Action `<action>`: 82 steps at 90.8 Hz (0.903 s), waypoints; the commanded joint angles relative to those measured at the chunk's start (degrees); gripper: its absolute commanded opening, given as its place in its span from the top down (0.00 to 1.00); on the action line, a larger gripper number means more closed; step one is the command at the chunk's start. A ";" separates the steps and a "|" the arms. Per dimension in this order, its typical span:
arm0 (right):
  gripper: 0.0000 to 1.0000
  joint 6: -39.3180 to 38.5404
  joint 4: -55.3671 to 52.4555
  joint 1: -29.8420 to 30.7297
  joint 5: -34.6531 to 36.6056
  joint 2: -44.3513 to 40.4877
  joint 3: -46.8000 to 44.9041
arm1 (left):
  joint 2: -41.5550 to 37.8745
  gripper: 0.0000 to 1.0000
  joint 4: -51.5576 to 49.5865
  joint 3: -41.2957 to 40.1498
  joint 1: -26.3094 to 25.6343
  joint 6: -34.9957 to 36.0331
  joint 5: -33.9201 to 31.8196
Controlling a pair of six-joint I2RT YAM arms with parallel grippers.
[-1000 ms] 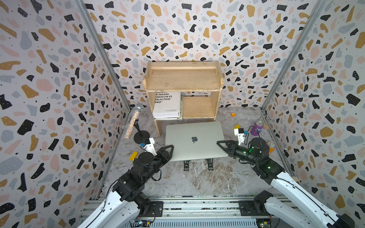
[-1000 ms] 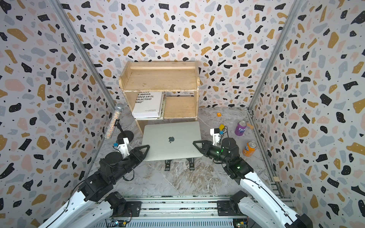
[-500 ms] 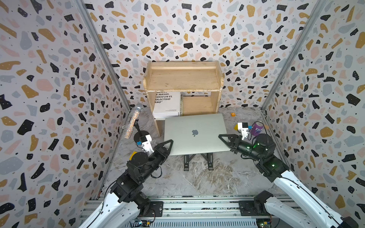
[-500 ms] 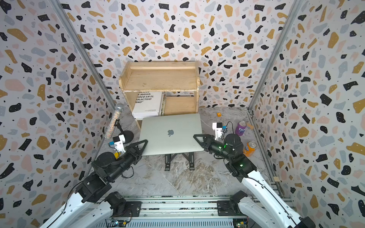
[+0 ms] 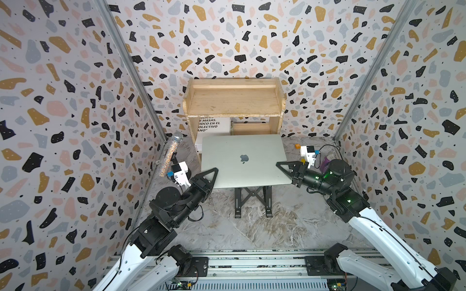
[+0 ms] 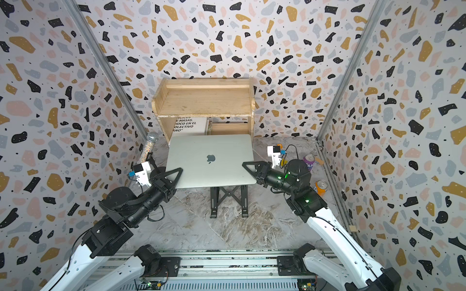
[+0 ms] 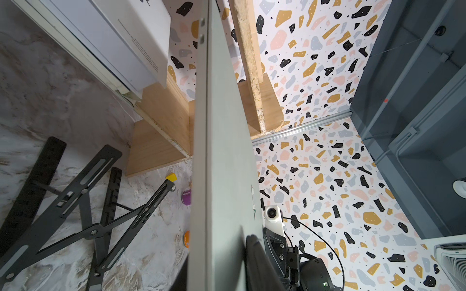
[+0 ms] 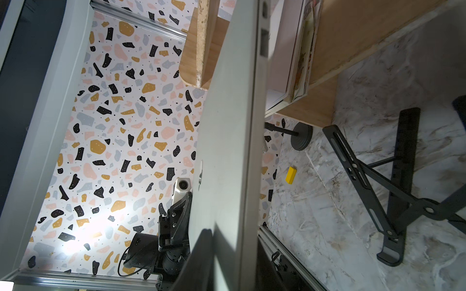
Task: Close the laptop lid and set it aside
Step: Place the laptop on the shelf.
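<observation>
Left gripper (image 5: 211,175) is clamped on the laptop (image 5: 242,173) at its front-left corner, and right gripper (image 5: 281,166) is clamped on its right edge. In both top views one finger of each lies on the laptop lid (image 5: 252,148), logo up. Lid is shut, so the closing step reads as done. We're in the set-aside step: laptop held two-handed, about level, in the air over the black folding stand (image 5: 252,199). Behind it is the wooden shelf (image 5: 233,100) with the white book (image 5: 213,124) in the lower bay. Laptop's back edge looks close to the shelf front; can't tell the gap from above. Next move, my read: move both arms together at matched rate and height, no twist, toward the shelf, set it there, then let go on both sides. Grip is on thin edges only, so any mismatch between arms could pry or slip it. Top views give layout and the logo face but hide what's under the laptop. Left wrist view shows the laptop edge-on with the stand on the table apart from it, plus the purple can (image 7: 187,197). Right wrist view shows the opposite edge and a yellow block (image 8: 291,174) on the table near the mic stand base (image 8: 301,137); I can't find that block in the top views.
</observation>
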 commanded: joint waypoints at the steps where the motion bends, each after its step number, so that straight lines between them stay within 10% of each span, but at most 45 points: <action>1: 0.91 -4.70 0.87 2.57 -8.79 1.65 4.30 | 1.71 0.73 6.92 5.33 -1.11 4.24 6.03; 82: 1.00 -0.80 0.98 -2.65 -13.16 19.37 27.72 | 18.92 0.73 9.76 20.44 10.04 3.54 12.31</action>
